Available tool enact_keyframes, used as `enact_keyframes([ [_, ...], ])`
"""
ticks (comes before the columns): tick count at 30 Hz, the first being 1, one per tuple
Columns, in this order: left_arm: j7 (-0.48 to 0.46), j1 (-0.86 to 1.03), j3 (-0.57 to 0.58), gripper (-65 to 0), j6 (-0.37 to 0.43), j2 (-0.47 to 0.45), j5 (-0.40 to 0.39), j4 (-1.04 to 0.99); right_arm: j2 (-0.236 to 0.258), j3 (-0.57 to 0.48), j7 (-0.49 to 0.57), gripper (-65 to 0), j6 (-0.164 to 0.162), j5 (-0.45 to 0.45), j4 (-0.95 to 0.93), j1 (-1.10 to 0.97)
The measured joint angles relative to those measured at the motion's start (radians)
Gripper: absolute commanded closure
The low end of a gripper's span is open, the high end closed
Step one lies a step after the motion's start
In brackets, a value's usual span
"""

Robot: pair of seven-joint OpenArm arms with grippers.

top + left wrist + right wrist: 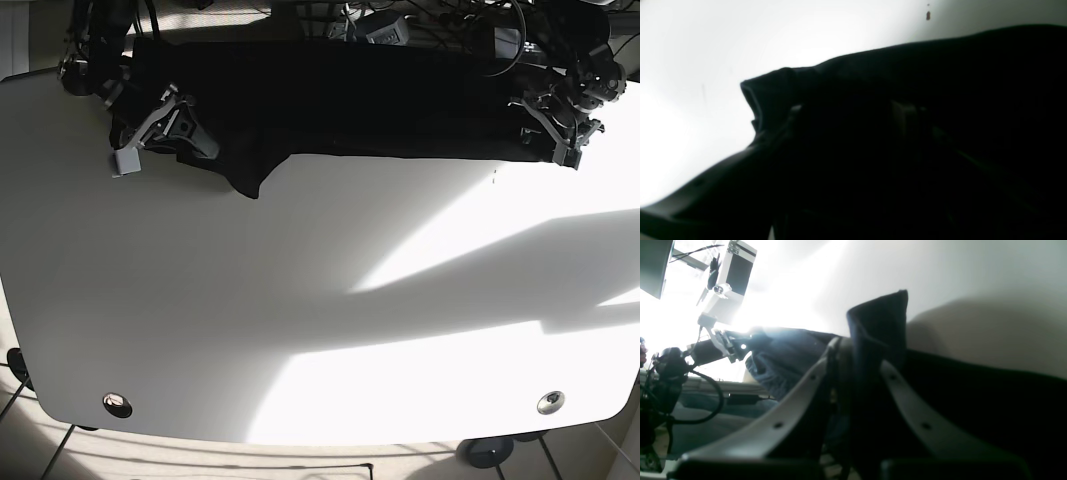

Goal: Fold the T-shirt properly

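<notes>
A dark T-shirt (330,100) lies bunched in a long strip along the far edge of the white table (300,300). My right gripper (150,140) is at its left end. In the right wrist view this gripper (862,353) is shut on a fold of the T-shirt (880,316) that stands up between the fingers (796,400). My left gripper (565,140) is at the shirt's right end. In the left wrist view the gripper (850,110) is dark and buried in the T-shirt (940,66), and it is part open.
Cables and arm bases (420,25) crowd the table's far edge. Two round metal fittings (117,404) (549,402) sit near the front corners. A small dark speck (493,175) marks the table. A white box (736,270) stands beyond the table.
</notes>
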Motion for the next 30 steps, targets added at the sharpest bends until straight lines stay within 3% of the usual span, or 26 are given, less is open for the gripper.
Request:
enact_keyframes([
  [3, 0.004, 0.0, 0.005, -30.6, 0.0, -0.021, 0.0, -0.006, -0.002, 0.002, 0.005, -2.1, 0.001, 0.028, 0.024, -0.083],
  [10, 0.016, 0.0, 0.004, -30.6, 0.0, -0.042, 0.005, -0.009, -0.005, 0.043, 0.085, -2.4, 0.004, -0.176, -0.072, -0.143],
  [16, 0.019, 0.002, 0.005, -30.6, 0.0, -0.051, 0.004, -0.01, -0.008, 0.093, 0.109, -4.1, 0.009, -0.283, -0.094, -0.153],
  [17, 0.02, 0.002, 0.005, -30.6, 0.0, -0.051, 0.004, -0.01, -0.012, 0.114, 0.108, -8.6, 0.012, -0.288, -0.093, -0.156],
  [19, 0.019, 0.002, 0.005, -30.6, 0.0, -0.051, 0.004, -0.01, -0.03, 0.19, 0.11, -24.3, 0.011, -0.307, -0.093, -0.16],
  [20, 0.023, 0.002, 0.005, -30.6, 0.0, -0.053, 0.005, -0.01, -0.055, 0.264, 0.114, -39.2, 0.0, -0.315, -0.079, -0.169],
  [22, 0.023, 0.002, 0.005, -30.6, 0.0, -0.054, 0.005, -0.009, -0.098, 0.333, 0.111, -58.7, 0.005, -0.322, -0.001, -0.194],
  [23, 0.023, 0.002, 0.005, -30.6, 0.0, -0.054, 0.005, -0.008, -0.114, 0.33, 0.11, -62.8, 0.056, -0.32, 0.039, -0.196],
  [25, 0.023, 0.003, 0.005, -30.6, 0.0, -0.053, 0.005, -0.007, -0.118, 0.308, 0.109, -60.9, 0.132, -0.307, 0.063, -0.181],
  [26, 0.024, 0.002, 0.005, -30.6, 0.0, -0.053, 0.005, -0.007, -0.115, 0.29, 0.113, -59.3, 0.154, -0.306, 0.066, -0.18],
  [28, 0.024, 0.002, 0.005, -30.6, 0.0, -0.053, 0.007, -0.006, -0.101, 0.214, 0.101, -54.5, 0.154, -0.321, 0.065, -0.188],
  [30, 0.023, 0.002, 0.005, -30.6, 0.0, -0.053, 0.008, -0.006, -0.077, 0.121, 0.097, -45.2, 0.159, -0.321, 0.063, -0.184],
])
